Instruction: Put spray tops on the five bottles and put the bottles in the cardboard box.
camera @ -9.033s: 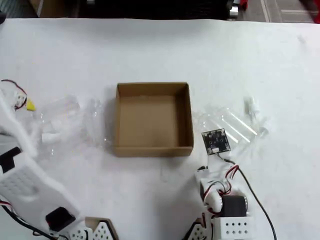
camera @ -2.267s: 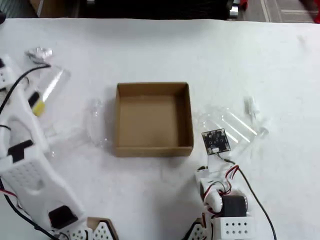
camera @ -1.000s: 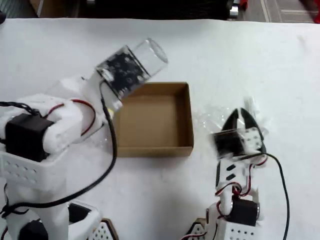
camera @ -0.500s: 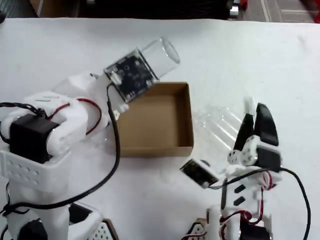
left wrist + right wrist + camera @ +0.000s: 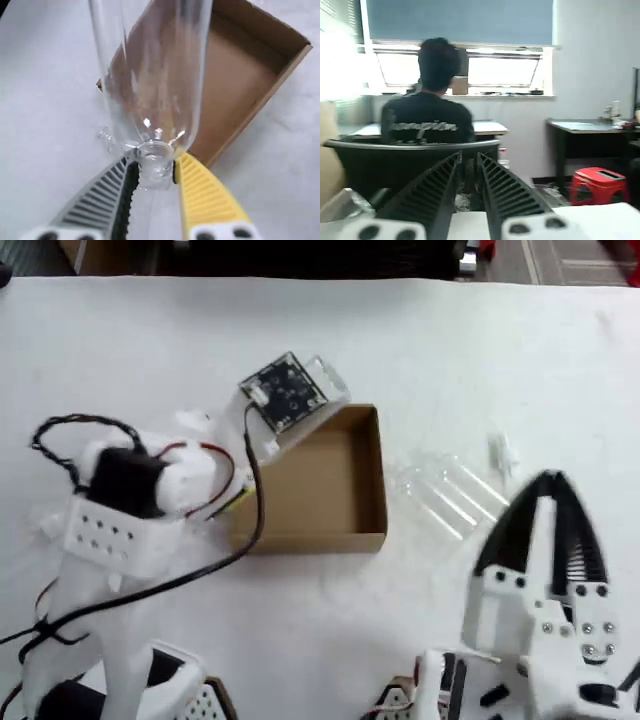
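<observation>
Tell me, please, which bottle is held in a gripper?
The bottle gripped by its neck in the left gripper; the other bottles lie on the table.

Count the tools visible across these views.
2. The left tool grips a clear bottle by its neck beside the cardboard box; the right tool hangs above the table at near right.

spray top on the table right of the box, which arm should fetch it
Right. The right gripper is empty, on the same side of the cardboard box as the spray top; the left gripper is shut on a bottle by its neck.
</observation>
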Action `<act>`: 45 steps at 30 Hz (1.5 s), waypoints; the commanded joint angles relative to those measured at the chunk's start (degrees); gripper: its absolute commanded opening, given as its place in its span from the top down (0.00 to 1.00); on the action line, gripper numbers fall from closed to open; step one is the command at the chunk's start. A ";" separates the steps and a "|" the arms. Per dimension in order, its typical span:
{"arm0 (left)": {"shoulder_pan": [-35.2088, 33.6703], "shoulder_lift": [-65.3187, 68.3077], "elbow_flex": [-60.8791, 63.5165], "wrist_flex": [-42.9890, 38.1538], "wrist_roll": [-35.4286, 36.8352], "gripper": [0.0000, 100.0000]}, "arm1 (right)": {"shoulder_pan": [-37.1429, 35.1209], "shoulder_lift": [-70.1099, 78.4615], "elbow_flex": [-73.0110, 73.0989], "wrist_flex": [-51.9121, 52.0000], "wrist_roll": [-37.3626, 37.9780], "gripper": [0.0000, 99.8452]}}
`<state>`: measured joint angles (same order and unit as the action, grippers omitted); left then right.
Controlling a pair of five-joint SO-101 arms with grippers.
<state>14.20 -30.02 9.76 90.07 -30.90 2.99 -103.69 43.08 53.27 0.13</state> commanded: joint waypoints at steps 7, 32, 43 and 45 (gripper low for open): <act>6.46 -16.04 20.66 -20.92 8.97 0.98 | -30.11 0.48 9.23 -13.76 5.71 0.98; 24.31 -30.64 27.34 -23.38 12.57 0.98 | -21.05 15.78 17.67 -28.79 6.33 0.98; 24.22 -30.99 24.88 -23.38 13.98 0.98 | -20.00 16.75 22.68 -28.53 6.86 0.98; 24.22 -30.99 23.38 -23.38 14.59 0.98 | -19.38 17.01 23.91 -28.70 6.86 0.98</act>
<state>37.67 -59.74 37.71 66.68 -18.24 -17.32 -87.87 66.55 25.67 6.20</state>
